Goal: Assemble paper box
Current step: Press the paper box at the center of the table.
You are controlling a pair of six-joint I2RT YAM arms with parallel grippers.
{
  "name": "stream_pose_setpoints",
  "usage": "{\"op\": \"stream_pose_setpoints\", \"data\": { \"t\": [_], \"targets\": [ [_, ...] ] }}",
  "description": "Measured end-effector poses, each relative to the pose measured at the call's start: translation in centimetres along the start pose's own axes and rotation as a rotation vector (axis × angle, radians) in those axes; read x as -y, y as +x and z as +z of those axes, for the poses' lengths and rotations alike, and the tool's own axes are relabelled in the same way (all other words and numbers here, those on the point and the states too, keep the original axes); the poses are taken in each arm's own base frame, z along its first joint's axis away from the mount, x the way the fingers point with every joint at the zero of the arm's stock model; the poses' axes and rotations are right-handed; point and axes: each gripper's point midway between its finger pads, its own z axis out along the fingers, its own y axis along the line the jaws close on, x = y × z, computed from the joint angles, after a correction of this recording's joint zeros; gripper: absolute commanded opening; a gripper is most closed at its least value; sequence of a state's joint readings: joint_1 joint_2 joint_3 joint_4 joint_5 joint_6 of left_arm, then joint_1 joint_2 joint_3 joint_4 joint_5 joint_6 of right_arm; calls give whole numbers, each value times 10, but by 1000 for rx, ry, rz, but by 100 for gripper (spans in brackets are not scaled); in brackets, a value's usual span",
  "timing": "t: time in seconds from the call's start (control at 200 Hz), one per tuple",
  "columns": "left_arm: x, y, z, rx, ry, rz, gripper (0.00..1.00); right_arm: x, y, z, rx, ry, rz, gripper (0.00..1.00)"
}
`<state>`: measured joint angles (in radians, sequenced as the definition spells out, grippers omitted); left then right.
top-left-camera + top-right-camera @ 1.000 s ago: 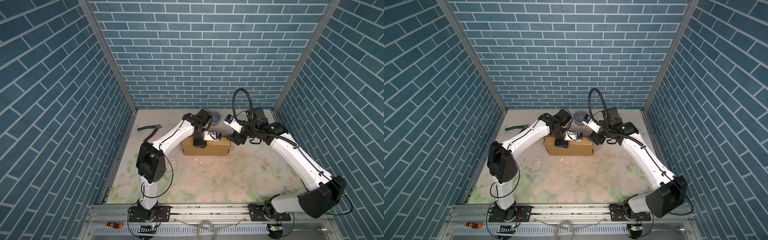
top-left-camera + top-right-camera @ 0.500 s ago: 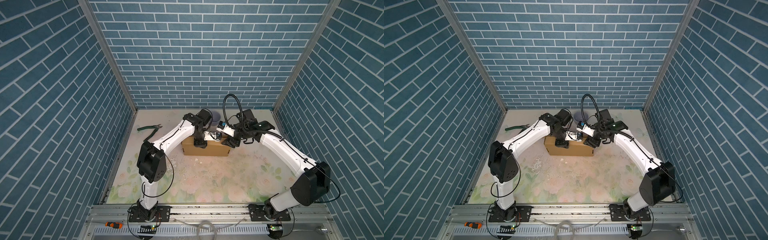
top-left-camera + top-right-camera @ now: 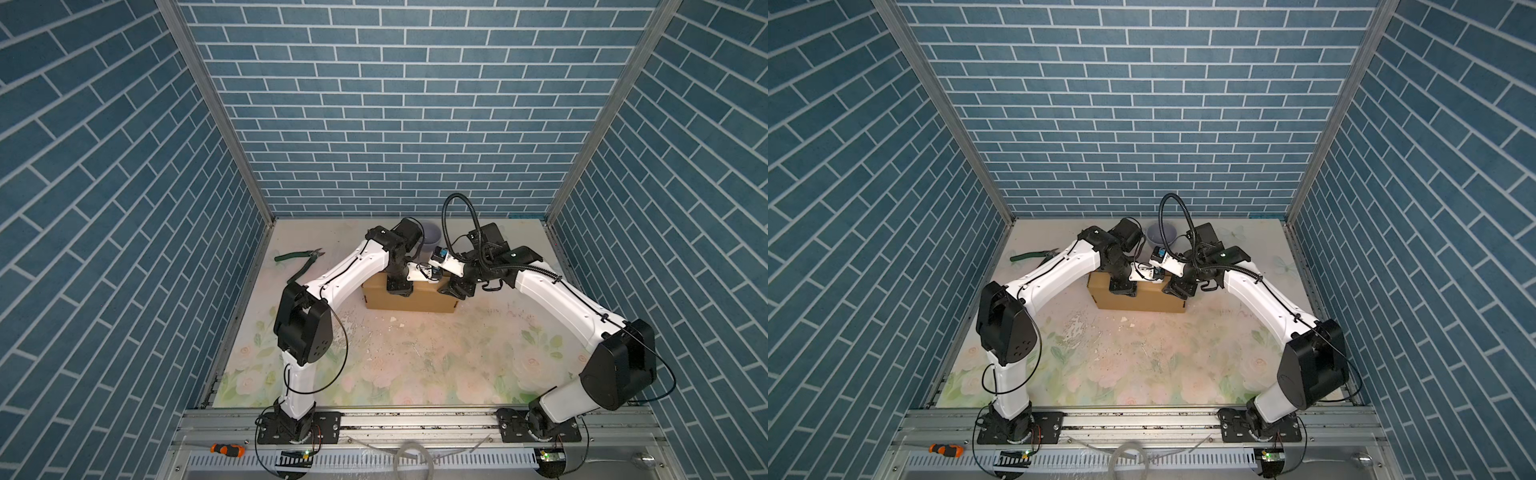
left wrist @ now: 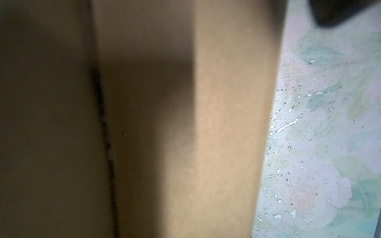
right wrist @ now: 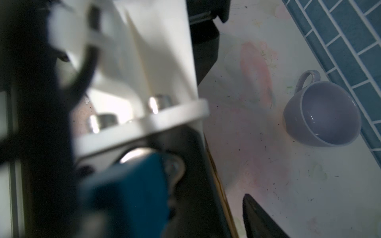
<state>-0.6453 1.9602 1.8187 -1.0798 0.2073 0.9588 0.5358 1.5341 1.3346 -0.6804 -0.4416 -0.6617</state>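
Nearest, an orange-handled screwdriver [image 3: 226,449] is seen lying on the rail [image 3: 415,419]. From that rail the left arm [image 3: 353,270] and the right arm [image 3: 561,299] are bent at the elbows and stretched forward and inward over the flowered table [image 3: 415,365]. An arch is formed, with the wrists nearly met above the far middle.

The box [image 3: 409,301] is set there on the table as a low brown block. Its long axis is laid left to right, parallel to the back wall [image 3: 395,104], and one long side is turned toward the rail. In both top views it is partly covered by the wrists.

The left gripper [image 3: 399,287] is pointed straight down onto the box top, left of the middle. The right gripper [image 3: 456,288] is lowered at a slant at the box's right end. The jaws of both stand part open, but whether cardboard is grasped cannot be told. In the left wrist view most of the picture is filled by blurred cardboard.

Beyond the box, a lilac cup [image 3: 430,233] is stood upright close to the wall, apart from the box. At the far left, green-handled pliers [image 3: 301,259] are laid well apart from it.
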Motion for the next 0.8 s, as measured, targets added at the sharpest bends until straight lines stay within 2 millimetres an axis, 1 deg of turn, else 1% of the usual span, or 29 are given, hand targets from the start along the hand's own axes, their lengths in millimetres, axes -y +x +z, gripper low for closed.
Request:
{"op": "stream_pose_setpoints", "data": {
  "t": [0.11,0.215,0.275,0.33,0.48,0.63,0.72,0.8],
  "targets": [
    [0,0,0,-1,1,4,49,-4,2,0,-4,-18,7,73],
    [0,1,0,-1,1,5,51,-3,3,1,-11,-18,4,71],
    [0,1,1,-2,2,3,54,-1,4,2,-16,-6,-12,70],
    [-1,2,2,-1,-2,1,58,2,4,2,-17,7,-24,68],
    [-8,4,3,8,-40,-6,67,9,3,6,-21,39,-63,64],
    [-11,13,2,2,-69,-16,72,12,4,12,-31,41,-91,60],
    [-10,20,2,1,-81,-31,76,12,2,15,-38,34,-118,61],
    [-9,26,2,6,-89,-42,77,12,4,18,-45,26,-126,63]
  ]
}}
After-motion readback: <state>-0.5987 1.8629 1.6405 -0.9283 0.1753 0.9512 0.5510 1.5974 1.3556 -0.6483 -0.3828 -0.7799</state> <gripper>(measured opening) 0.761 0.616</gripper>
